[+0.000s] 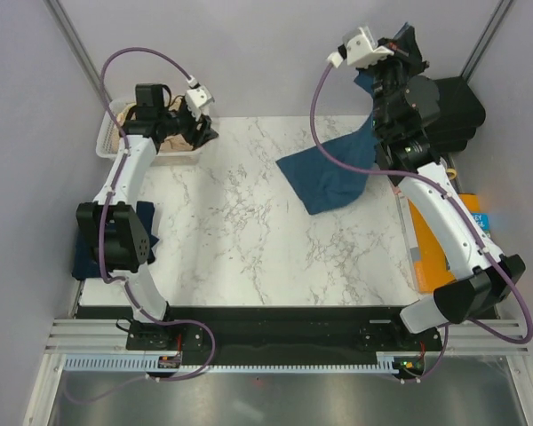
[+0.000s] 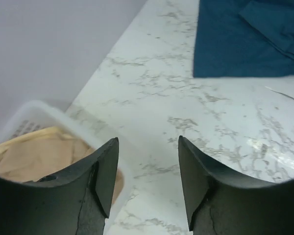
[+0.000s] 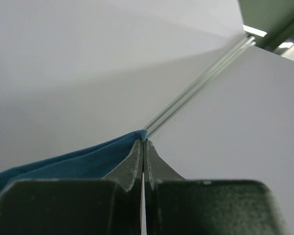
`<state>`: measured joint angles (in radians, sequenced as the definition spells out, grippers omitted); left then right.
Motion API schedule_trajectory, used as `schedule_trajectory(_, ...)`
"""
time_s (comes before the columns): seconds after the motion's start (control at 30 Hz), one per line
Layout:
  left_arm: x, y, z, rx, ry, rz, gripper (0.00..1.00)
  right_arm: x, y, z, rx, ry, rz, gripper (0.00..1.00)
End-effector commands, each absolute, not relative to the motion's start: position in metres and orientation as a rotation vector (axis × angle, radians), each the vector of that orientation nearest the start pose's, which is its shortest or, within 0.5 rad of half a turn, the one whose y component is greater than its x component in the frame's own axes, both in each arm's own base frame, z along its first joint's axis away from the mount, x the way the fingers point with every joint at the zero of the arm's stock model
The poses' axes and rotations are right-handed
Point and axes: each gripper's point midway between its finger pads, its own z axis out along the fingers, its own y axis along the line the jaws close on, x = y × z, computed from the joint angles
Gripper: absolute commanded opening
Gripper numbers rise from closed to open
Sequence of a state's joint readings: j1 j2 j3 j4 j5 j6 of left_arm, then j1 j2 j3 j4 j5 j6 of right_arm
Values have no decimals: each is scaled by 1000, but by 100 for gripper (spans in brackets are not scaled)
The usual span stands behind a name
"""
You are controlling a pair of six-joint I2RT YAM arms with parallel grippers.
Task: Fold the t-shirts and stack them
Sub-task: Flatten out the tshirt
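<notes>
The teal-blue t-shirt (image 1: 330, 174) hangs from my raised right gripper (image 1: 371, 82), its lower part crumpled on the marble table at the back right. In the right wrist view the gripper (image 3: 144, 147) is shut on a pinched edge of the teal fabric (image 3: 83, 162). The teal shirt also shows in the left wrist view (image 2: 245, 39). My left gripper (image 1: 200, 126) is open and empty over the right end of the white basket (image 1: 105, 133); its jaws (image 2: 148, 169) stand wide apart. The beige-tan shirt (image 2: 41, 156) lies in the basket. The dark navy shirt (image 1: 147, 232) lies at the table's left edge, partly hidden by the left arm.
The basket's rim (image 2: 44, 111) sits at the back left corner against the wall. A black box (image 1: 455, 108) and an orange flat item (image 1: 437, 253) lie along the right edge. Lilac walls close in the back and both sides.
</notes>
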<state>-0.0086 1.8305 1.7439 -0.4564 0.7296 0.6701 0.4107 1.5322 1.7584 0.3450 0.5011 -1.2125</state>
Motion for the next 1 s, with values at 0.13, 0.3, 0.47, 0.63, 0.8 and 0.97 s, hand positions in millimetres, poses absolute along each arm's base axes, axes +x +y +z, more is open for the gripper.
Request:
schedule_trajectory(0.13, 453, -220, 212, 1404, 1600, -639, 98, 436, 70, 549, -478, 1125, -862, 0)
schedule_trajectory(0.3, 458, -276, 159, 1444, 1684, -774, 100, 432, 68, 553, -473, 1131, -861, 0)
schedule_trajectory(0.47, 486, -319, 163, 1383, 1673, -867, 98, 427, 61, 558, -465, 1133, -897, 0)
schedule_trajectory(0.63, 472, -358, 161, 1418, 1611, -997, 96, 421, 54, 568, -432, 1122, -933, 0)
schedule_trajectory(0.8, 442, -395, 158, 1405, 1622, -1167, 96, 409, 41, 591, -318, 1093, -936, 0)
schedule_trajectory(0.97, 433, -424, 157, 1245, 1706, -1347, 85, 399, 48, 597, -297, 1115, -767, 0)
